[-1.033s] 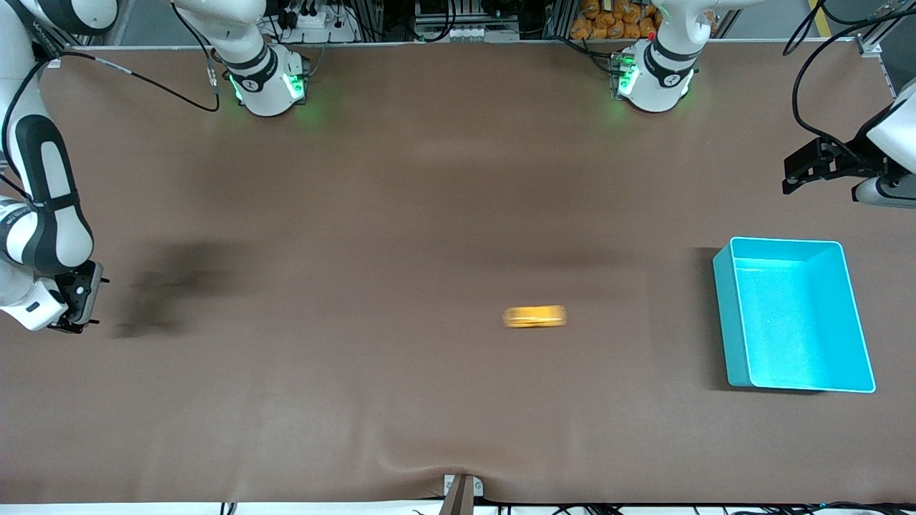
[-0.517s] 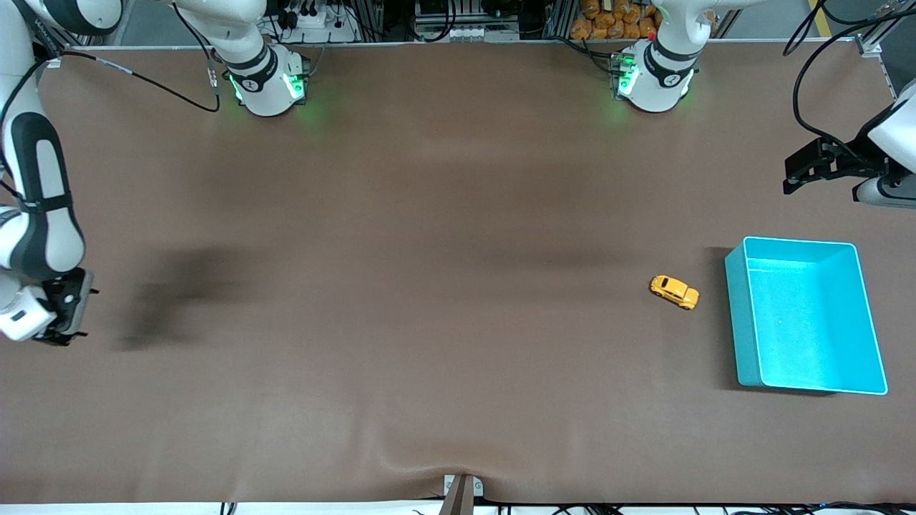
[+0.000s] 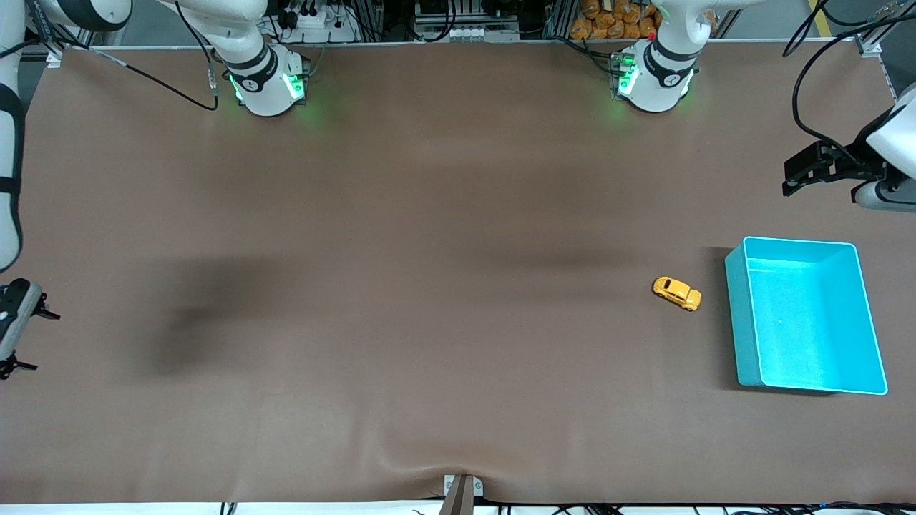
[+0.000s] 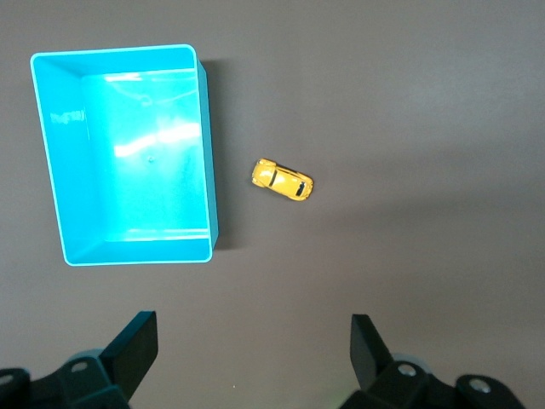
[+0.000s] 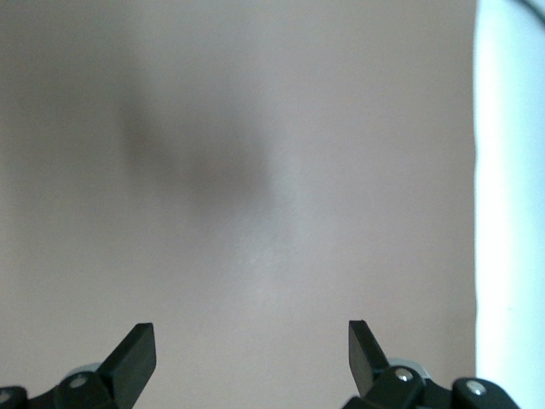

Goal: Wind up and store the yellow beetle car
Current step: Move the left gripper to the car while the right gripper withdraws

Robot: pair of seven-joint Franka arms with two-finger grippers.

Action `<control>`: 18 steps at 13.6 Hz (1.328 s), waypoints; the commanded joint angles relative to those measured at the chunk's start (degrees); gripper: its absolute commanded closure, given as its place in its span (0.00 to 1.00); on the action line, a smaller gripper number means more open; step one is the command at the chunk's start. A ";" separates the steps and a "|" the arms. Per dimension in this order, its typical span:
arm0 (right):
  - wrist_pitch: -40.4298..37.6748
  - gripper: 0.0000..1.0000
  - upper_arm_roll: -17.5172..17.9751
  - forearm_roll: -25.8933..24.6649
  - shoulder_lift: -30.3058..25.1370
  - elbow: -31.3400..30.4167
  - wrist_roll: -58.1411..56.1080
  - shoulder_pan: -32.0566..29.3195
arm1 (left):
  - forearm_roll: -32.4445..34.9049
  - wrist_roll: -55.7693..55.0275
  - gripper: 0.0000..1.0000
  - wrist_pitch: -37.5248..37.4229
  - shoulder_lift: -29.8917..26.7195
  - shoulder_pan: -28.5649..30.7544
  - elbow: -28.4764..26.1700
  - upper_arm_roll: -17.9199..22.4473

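Since half a second ago, only the right gripper (image 3: 13, 336) has drifted toward the counter (image 3: 429, 286) edge, jaws spread wide and empty. Resting just beside the turquoise bin (image 3: 739, 315), not touching, is the yellow beetle car (image 3: 676, 293). Above the counter near the bin, the left gripper (image 3: 801, 172) waits wide open, holding nothing.

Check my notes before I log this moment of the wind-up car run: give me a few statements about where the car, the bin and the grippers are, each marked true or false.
1. The yellow beetle car lies inside the turquoise bin. False: it stands on the table beside the bin, apart from it.
2. The left gripper is open and holds nothing. True.
3. The turquoise bin has nothing in it. True.
4. The right gripper is shut on the car. False: it is open, over bare table at the right arm's end.
5. The car lies on its roof. False: it stands on its wheels, roof up.
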 commanded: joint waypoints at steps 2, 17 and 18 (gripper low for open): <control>-4.36 0.00 -0.09 4.49 -1.64 3.48 4.81 -0.72 | 1.47 -1.22 0.00 0.39 3.11 1.11 0.45 0.32; -14.31 0.00 -0.61 0.81 -5.34 9.29 67.02 9.29 | -3.97 -36.35 0.00 33.33 3.02 3.48 -32.59 -2.13; -14.31 0.00 -0.53 -0.51 -5.43 9.29 71.77 9.73 | -3.97 -39.08 0.00 34.74 4.25 3.48 -32.77 -2.13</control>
